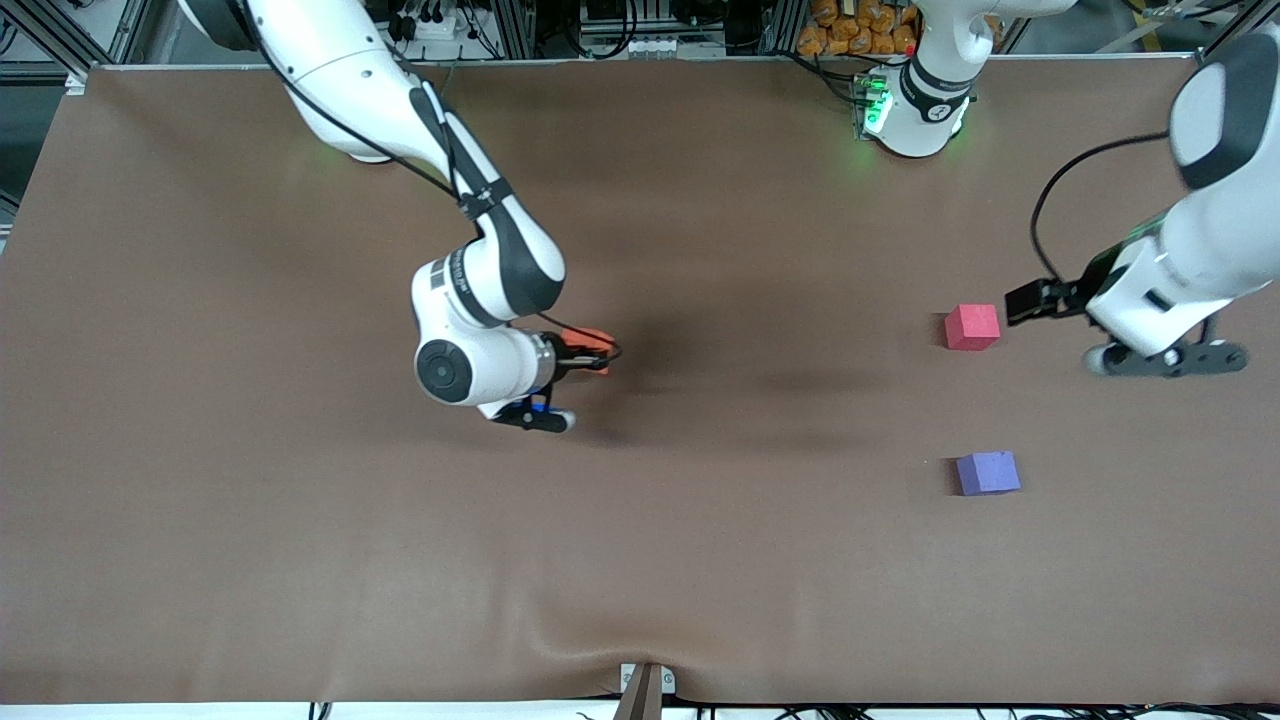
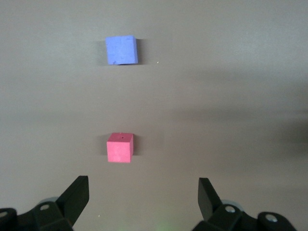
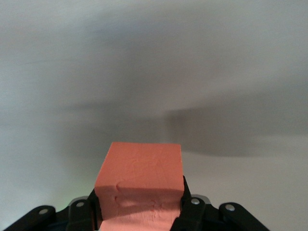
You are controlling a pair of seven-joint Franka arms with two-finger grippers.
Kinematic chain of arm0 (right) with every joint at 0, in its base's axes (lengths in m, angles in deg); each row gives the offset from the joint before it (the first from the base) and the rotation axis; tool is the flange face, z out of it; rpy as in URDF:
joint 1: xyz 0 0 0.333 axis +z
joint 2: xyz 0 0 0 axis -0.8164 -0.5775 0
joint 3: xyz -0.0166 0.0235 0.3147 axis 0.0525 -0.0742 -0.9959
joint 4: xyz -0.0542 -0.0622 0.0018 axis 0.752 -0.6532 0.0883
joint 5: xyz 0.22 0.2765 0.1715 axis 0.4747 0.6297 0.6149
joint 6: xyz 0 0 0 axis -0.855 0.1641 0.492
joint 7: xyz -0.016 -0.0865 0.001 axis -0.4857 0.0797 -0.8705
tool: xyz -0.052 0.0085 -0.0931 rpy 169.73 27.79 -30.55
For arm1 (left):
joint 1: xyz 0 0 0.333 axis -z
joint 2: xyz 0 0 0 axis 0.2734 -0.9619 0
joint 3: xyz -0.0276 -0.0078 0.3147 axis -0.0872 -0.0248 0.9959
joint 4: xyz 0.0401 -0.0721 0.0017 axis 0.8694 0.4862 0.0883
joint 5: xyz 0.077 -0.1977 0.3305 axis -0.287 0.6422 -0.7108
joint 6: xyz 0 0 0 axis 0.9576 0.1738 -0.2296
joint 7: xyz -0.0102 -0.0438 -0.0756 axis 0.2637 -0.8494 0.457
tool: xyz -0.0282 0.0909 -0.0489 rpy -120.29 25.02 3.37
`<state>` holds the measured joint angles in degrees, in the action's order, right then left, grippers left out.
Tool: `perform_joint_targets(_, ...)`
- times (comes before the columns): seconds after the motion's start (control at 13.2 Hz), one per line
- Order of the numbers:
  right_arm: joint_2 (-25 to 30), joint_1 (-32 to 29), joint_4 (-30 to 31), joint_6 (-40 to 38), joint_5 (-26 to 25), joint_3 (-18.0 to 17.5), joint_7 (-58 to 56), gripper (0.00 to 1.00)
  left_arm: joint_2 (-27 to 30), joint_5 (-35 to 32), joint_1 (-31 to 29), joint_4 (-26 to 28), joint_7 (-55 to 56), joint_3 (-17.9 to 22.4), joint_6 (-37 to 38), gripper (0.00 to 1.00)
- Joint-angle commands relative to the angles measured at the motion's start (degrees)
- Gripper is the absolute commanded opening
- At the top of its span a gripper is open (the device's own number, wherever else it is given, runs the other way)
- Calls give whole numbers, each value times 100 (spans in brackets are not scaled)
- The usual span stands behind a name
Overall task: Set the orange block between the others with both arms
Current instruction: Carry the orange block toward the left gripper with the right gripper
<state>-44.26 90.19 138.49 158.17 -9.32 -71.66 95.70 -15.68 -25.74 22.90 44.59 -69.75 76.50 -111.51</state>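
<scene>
My right gripper (image 1: 588,356) is shut on the orange block (image 1: 597,338), held above the middle of the table; up close the orange block (image 3: 139,185) fills the space between the black fingers (image 3: 191,209). The pinkish-red cube (image 1: 972,326) and the purple-blue cube (image 1: 988,472) rest on the table toward the left arm's end, the purple-blue one nearer the front camera. My left gripper (image 1: 1035,300) hangs open beside the pinkish-red cube, apart from it. Seen from the left wrist, the pinkish-red cube (image 2: 119,147) lies ahead of the spread fingertips (image 2: 77,195) and the purple-blue cube (image 2: 121,49) lies past it.
A brown cloth (image 1: 700,560) covers the whole table. A small metal bracket (image 1: 645,685) sits at the table edge nearest the front camera. The left arm's green-lit base (image 1: 915,110) stands at the top edge.
</scene>
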Motion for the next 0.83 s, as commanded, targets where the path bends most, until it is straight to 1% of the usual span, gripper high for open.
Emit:
perform_joint_targets(0.0,-67,407,66,468,279,54,358,62,-375,-8,113,-35,92,-6,-214,100)
perform_joint_targets(0.23,-182,837,31,1312,331,54,911,64,-525,44,158,-26,119,-41,-355,100)
perform_joint_targets(0.38,-313,1066,-117,1507,332,54,1027,64,-613,45,193,9,241,-172,-425,100)
perform_joint_targets(0.45,-401,1172,-214,1551,340,54,1028,64,-640,45,297,44,581,-190,-461,100)
perform_joint_targets(0.53,-480,1268,-311,1664,506,54,1028,64,-675,45,429,62,846,-191,-470,100)
perform_joint_targets(0.68,-638,1497,-382,2242,1189,54,1028,65,-780,19,684,62,1163,-182,-470,100)
perform_joint_targets(0.76,-700,1620,-417,2524,1445,54,1028,66,-815,18,746,62,1234,-191,-487,100)
